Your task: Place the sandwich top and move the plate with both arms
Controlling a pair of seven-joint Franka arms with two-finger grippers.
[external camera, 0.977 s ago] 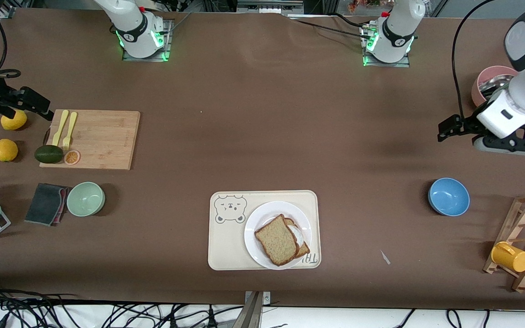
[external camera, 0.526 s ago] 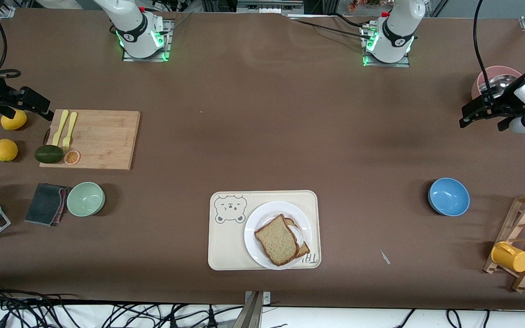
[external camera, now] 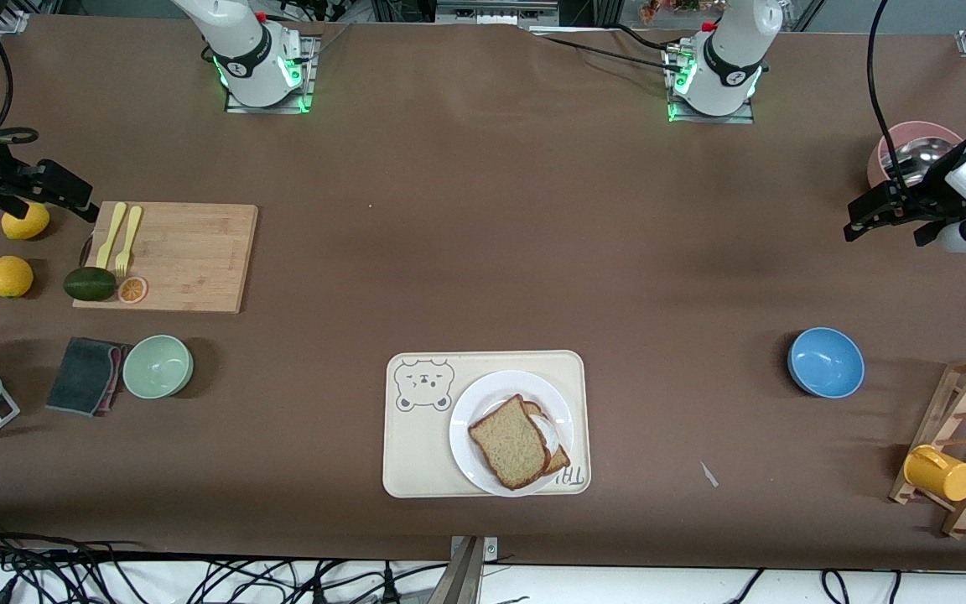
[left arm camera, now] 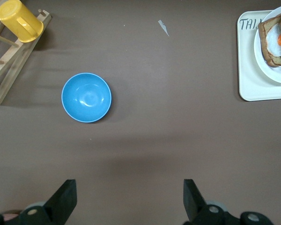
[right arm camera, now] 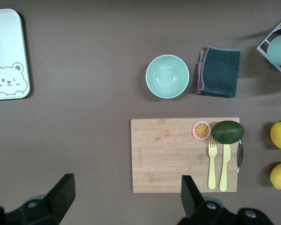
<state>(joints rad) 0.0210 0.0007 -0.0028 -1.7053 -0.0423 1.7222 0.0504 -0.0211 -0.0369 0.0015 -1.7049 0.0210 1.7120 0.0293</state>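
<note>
The sandwich top [external camera: 510, 441], speckled tan with a dark crust, lies tilted on the glossy round plate [external camera: 473, 411], covering most of the egg slice [external camera: 557, 457]; the plate sits on the cream tray [external camera: 416, 453]. Both arms hang raised at the table's ends, the left gripper [external camera: 869, 220] near a pink bowl [external camera: 894, 143], the right gripper [external camera: 72, 200] by the wooden board [external camera: 189, 256].

In the left wrist view the left gripper's jaws gape over bare table near a blue bowl [left arm camera: 86, 97].

In the right wrist view the right gripper's jaws spread over the board's edge.
</note>
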